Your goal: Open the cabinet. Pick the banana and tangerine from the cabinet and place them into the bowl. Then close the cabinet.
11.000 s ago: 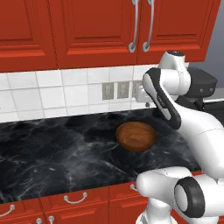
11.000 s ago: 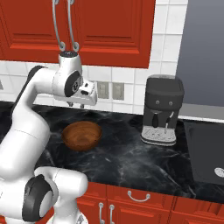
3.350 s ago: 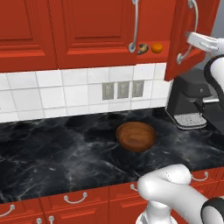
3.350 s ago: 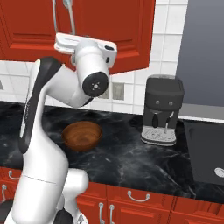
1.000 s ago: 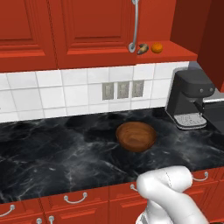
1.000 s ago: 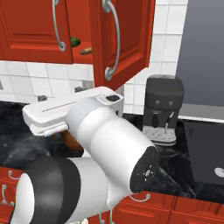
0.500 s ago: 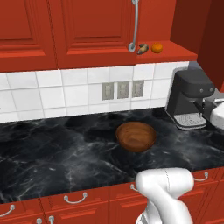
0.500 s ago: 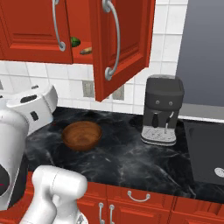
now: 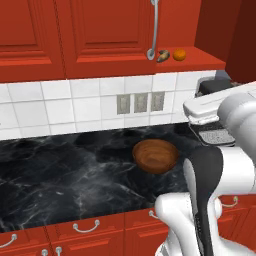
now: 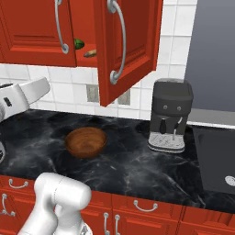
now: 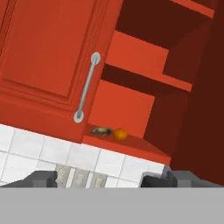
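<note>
The cabinet (image 9: pixel 100 30) has its left door shut and its right door (image 10: pixel 131 46) swung wide open. On its bottom shelf the dull banana (image 11: pixel 101 130) lies just left of the orange tangerine (image 11: pixel 120 134), both near the shelf's front edge; they show as banana (image 9: pixel 163 55) and tangerine (image 9: pixel 179 54) in the left base view. The banana (image 10: pixel 90 53) lies right of a green ball (image 10: pixel 79 44). The wooden bowl (image 9: pixel 155 155) (image 10: pixel 86 141) stands empty on the black counter. My gripper (image 11: pixel 104 180) is open, below and well back from the fruit, holding nothing.
A dark coffee machine (image 10: pixel 170 121) stands on the counter right of the bowl, under the open door's outer edge. A cooktop (image 10: pixel 215 160) lies further right. Wall outlets (image 9: pixel 141 102) sit above the bowl. Higher cabinet shelves (image 11: pixel 144 65) are bare. Red drawers (image 10: pixel 147 209) run under the counter.
The arm has swung: its bulk left the front of the right base view and now sits at that view's left edge, and at the left base view's right. The cabinet door stays open.
</note>
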